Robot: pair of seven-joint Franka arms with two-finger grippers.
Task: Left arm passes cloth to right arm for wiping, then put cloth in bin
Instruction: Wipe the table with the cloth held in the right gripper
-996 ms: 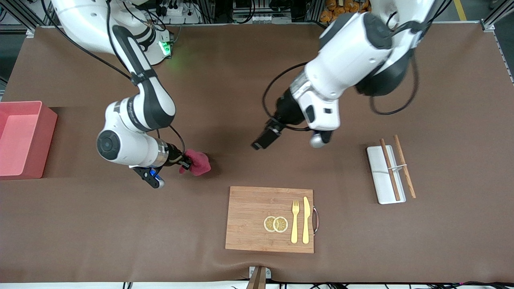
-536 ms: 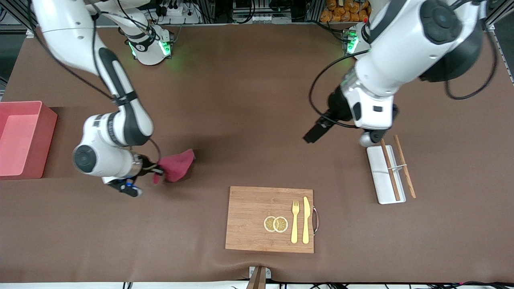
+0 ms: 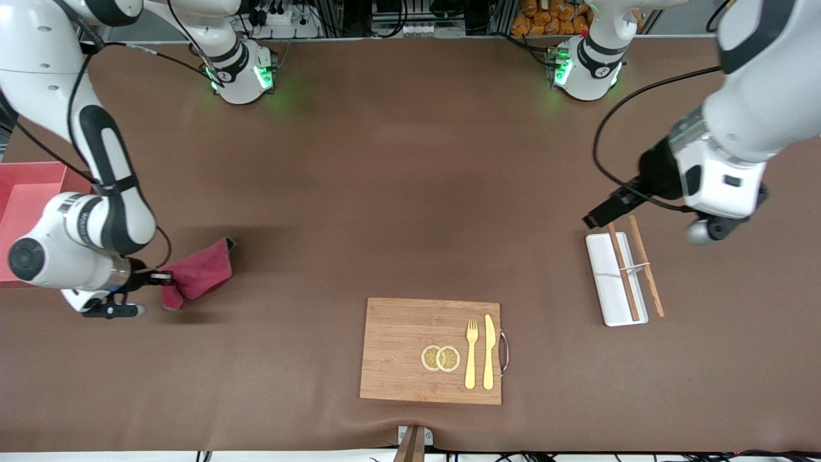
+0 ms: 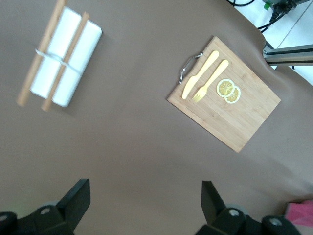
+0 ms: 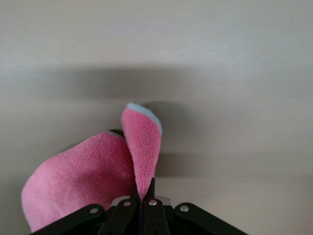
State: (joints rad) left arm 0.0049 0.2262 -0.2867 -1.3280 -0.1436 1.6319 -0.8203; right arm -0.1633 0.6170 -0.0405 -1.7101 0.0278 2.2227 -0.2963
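Observation:
The raspberry-red cloth [image 3: 200, 274] hangs from my right gripper [image 3: 163, 280], which is shut on a fold of it low over the table, close to the pink bin [image 3: 33, 169] at the right arm's end. In the right wrist view the fingers [image 5: 138, 192] pinch the cloth [image 5: 85, 178] between them. My left gripper [image 3: 601, 215] is open and empty, over the table beside the white tray [image 3: 603, 276]. In the left wrist view its two dark fingers stand far apart [image 4: 143, 205] with only bare brown table between them.
A wooden board [image 3: 410, 350] with a fork, a knife and two lemon slices lies near the front camera; it also shows in the left wrist view [image 4: 244, 117]. The white tray [image 4: 66, 56] carries wooden chopsticks [image 3: 644, 266].
My right arm has carried the cloth from mid-table toward the bin. My left arm has swung away toward its own end, and is still moving, high above the table by the white tray.

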